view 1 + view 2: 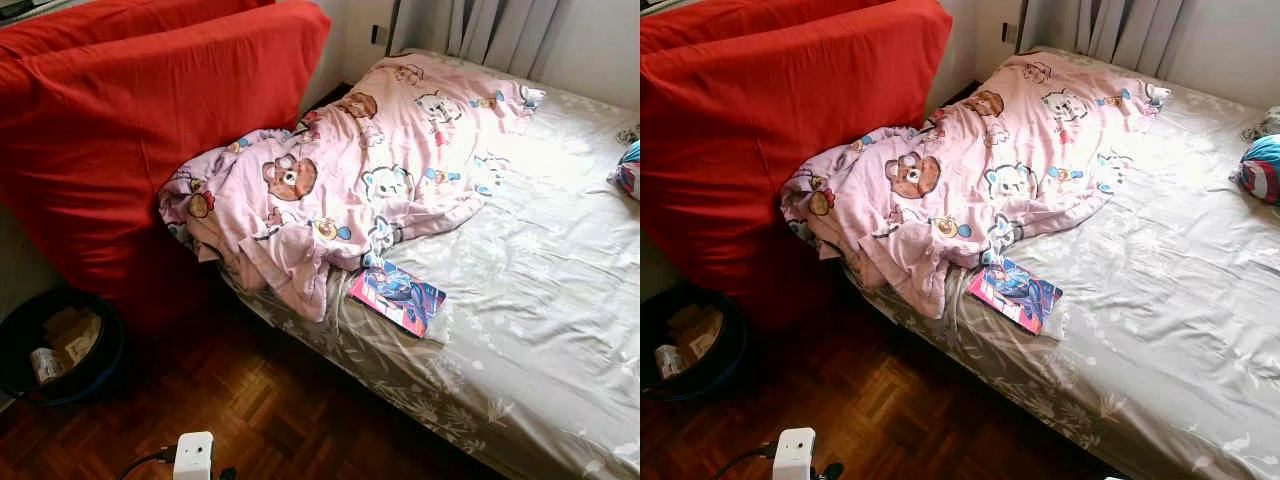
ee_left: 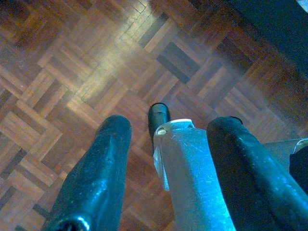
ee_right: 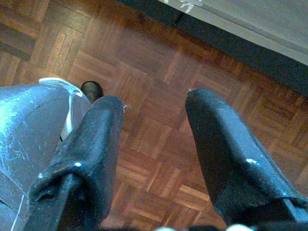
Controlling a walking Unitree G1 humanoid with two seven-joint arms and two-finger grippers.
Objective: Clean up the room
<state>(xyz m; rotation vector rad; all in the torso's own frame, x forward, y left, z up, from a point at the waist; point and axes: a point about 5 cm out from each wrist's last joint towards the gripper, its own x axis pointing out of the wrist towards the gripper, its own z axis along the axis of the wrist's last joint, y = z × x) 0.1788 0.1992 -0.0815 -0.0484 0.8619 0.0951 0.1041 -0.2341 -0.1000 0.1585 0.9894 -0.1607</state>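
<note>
I see the book [image 1: 397, 296] flat at the bed's [image 1: 540, 330] near edge just below the rumpled pink blanket [image 1: 350, 180], long axis slanting rightward toward me, while both left gripper [image 2: 168, 144] and right gripper [image 3: 154, 125] hang spread wide, empty, over parquet, neither clearly nearer.

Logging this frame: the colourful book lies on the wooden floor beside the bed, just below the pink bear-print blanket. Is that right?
Not quite. The colourful book lies on the bed's grey sheet, near the mattress edge, not on the wooden floor. It does sit just below the pink bear-print blanket. The left eye view shows this plainly.
</note>
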